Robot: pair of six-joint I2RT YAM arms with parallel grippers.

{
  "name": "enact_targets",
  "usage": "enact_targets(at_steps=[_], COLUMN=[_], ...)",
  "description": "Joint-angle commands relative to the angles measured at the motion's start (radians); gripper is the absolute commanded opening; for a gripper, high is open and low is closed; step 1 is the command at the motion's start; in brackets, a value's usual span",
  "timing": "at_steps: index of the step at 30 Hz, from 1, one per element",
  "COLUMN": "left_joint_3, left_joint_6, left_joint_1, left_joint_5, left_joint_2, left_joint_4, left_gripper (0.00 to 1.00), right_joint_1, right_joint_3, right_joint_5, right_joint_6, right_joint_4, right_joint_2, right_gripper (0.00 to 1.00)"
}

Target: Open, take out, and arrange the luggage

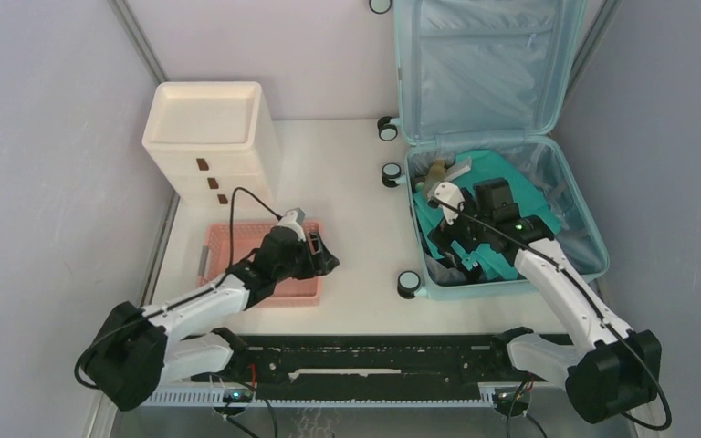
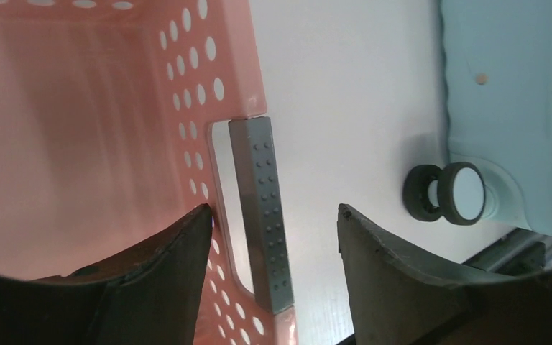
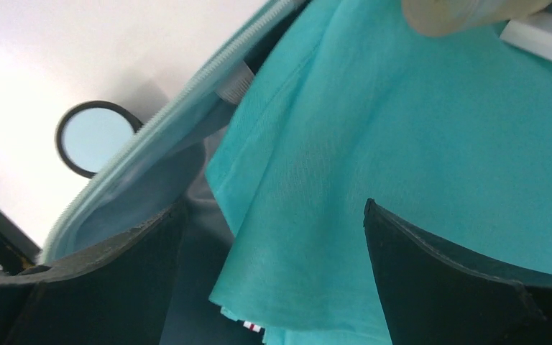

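Observation:
The luggage [image 1: 502, 55] lies open at the right, its lid leaning up against the back wall. A teal cloth [image 1: 488, 169] fills the lower shell, with a beige item [image 1: 435, 173] on top. My right gripper [image 1: 452, 245] hangs open just above the cloth's near-left edge [image 3: 345, 180], close to the shell's zipper rim [image 3: 151, 136], with nothing between its fingers. My left gripper [image 1: 324, 255] is open and straddles the right rim of the pink basket [image 2: 79, 108]. The basket's grey handle strip [image 2: 262, 208] lies between the fingers, with a gap on each side.
A cream drawer cabinet [image 1: 205, 128] stands at the back left behind the basket. Caster wheels [image 2: 445, 194] stick out from the suitcase's left side toward the white table strip [image 1: 356, 182] between basket and suitcase. Grey walls close in both sides.

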Motion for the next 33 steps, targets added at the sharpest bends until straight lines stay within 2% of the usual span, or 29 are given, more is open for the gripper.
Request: enact_targets(at_steps=[1, 4, 6, 10, 16, 24, 27, 29, 31, 33], left_joint_3=[0.075, 0.107, 0.119, 0.137, 0.132, 0.078, 0.044, 0.02, -0.01, -0.027], left_joint_6=[-0.066, -0.08, -0.091, -0.091, -0.054, -0.021, -0.032, -0.05, -0.08, -0.134], left_joint_1=[-0.05, -0.081, -0.096, -0.114, -0.117, -0.118, -0.118, -0.118, -0.118, -0.118], left_joint_5=[0.1, 0.128, 0.143, 0.148, 0.114, 0.083, 0.081, 0.075, 0.072, 0.069], left_joint_2=[0.105, 0.18, 0.216, 0.242, 0.177, 0.016, -0.048, -0.085, -0.106, -0.104], left_joint_4=[0.208, 0.27, 0.309, 0.335, 0.307, 0.312, 0.366, 0.414, 0.491, 0.55], left_gripper=[0.69, 0.7, 0.71, 0.72, 0.75, 0.79, 0.82, 0.88, 0.98, 1.0], right_joint_1=[0.023, 0.029, 0.03, 0.011, -0.017, -0.113, -0.2, -0.265, -0.338, -0.408], right_joint_3=[-0.009, -0.029, -0.039, -0.04, -0.038, 0.011, 0.032, 0.047, 0.062, 0.084], right_joint_5=[0.181, 0.286, 0.32, 0.346, 0.332, 0.122, -0.021, -0.116, -0.238, -0.318], right_joint_6=[0.033, 0.03, 0.026, 0.023, 0.013, 0.007, -0.017, -0.033, -0.048, -0.062], right_joint_4=[0.062, 0.092, 0.101, 0.096, 0.064, -0.028, -0.073, -0.098, -0.125, -0.156], right_joint_2=[0.059, 0.085, 0.094, 0.107, 0.151, 0.084, 0.029, -0.007, -0.034, -0.041], right_gripper=[1.0, 0.99, 0.95, 0.76, 0.48, 0.02, 0.0, 0.0, 0.0, 0.0])
